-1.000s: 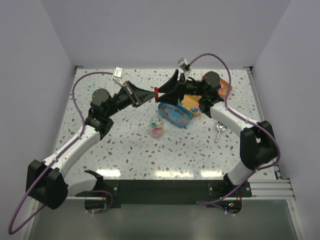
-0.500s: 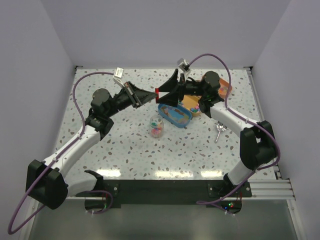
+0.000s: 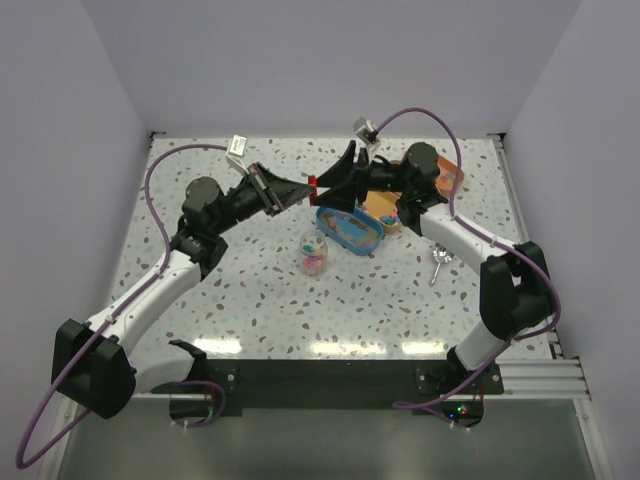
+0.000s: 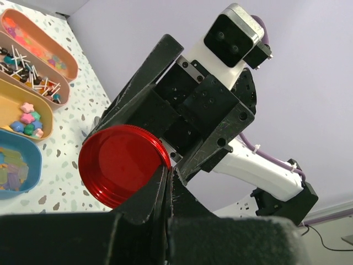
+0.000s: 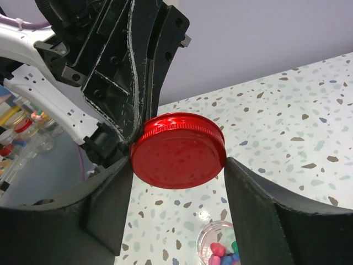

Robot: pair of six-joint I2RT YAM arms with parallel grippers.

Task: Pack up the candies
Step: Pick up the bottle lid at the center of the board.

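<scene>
Right wrist view: the right gripper (image 5: 177, 165) clamps the lid (image 5: 177, 149) across its width in mid-air, while the left gripper (image 4: 165, 182), nearly closed, pinches its rim.

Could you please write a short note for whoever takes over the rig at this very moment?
Left gripper: shut, pinching the rim of the red round lid in the air.
Right gripper: closed on the same lid from both sides.
Small clear jar: open on the speckled table, with mixed-colour candies inside. More sit in the oval tins.
Silver metal scoop: on the table by the right arm.
Done: candies are in the jar.
Left: probably one gripper releases, then the lid goes on the jar.
</scene>
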